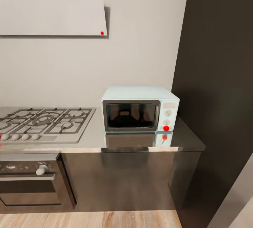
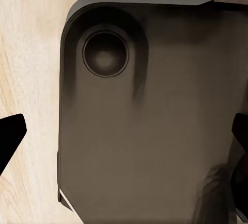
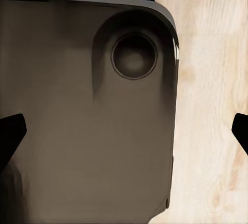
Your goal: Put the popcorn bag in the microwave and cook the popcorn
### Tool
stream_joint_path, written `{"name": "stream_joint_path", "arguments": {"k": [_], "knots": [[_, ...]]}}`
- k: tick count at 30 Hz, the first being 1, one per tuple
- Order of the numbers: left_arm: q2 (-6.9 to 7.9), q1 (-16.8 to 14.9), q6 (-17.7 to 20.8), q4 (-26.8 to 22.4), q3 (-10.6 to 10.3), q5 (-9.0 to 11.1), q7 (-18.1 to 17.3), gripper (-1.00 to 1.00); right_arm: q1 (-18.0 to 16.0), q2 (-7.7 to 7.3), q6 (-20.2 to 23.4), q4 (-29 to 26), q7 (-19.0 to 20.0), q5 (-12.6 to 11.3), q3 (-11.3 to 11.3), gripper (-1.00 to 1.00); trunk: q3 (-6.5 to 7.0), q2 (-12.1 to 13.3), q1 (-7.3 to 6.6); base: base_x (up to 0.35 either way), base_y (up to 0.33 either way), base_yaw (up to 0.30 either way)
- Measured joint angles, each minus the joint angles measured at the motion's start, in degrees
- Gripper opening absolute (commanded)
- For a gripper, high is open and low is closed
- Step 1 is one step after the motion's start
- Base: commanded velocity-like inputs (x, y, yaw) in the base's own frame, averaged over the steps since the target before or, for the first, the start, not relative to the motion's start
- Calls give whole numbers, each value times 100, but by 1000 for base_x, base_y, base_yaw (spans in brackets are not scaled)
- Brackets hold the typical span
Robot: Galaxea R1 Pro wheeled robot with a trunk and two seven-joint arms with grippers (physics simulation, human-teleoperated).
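The pale mint-blue microwave [image 1: 140, 108] stands at the right end of the grey steel countertop [image 1: 95, 137], against the wall, its dark glass door closed. A red mark sits on its lowest knob [image 1: 166, 128]. The popcorn bag is out of view. In the left wrist view my left gripper [image 2: 125, 141] is open, its black fingertips [image 2: 11, 136] far apart with nothing between them. My right gripper [image 3: 125, 133] is open the same way. Both wrist cameras look down at my own dark base [image 2: 155, 120] and the floor.
A gas hob [image 1: 45, 121] lies left of the microwave, with a steel oven [image 1: 30, 182] beneath it and a pale hood [image 1: 52, 10] above. A tall dark cabinet [image 1: 218, 80] closes the right side. Light wood floor [image 1: 91, 219] runs along the cabinet front.
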Motion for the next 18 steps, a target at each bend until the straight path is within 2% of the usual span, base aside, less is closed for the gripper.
{"name": "stream_joint_path", "arguments": {"k": [5,11,13,17,18], "knots": [[0,0,0,0,-3,-7,-2,100,-1,-16,-58,-107,45,47,-18,100,0,0,0,0,0,0],[0,0,0,1,0,-7,-1,100,-1,-10,194,-1617,82,64,-9,100,1,0,0,0,0,0],[0,0,0,1,0,-5,0,100,-4,-17,471,-2069,84,68,-9,100,1,0,0,0,0,0],[0,0,0,1,0,-3,0,100,-11,-41,1426,-3442,85,70,-12,100,1,0,0,0,0,0],[0,0,-1,2,-1,-3,0,100,-12,-55,1790,-3924,85,69,-17,100,2,1,0,0,0,0]]}}
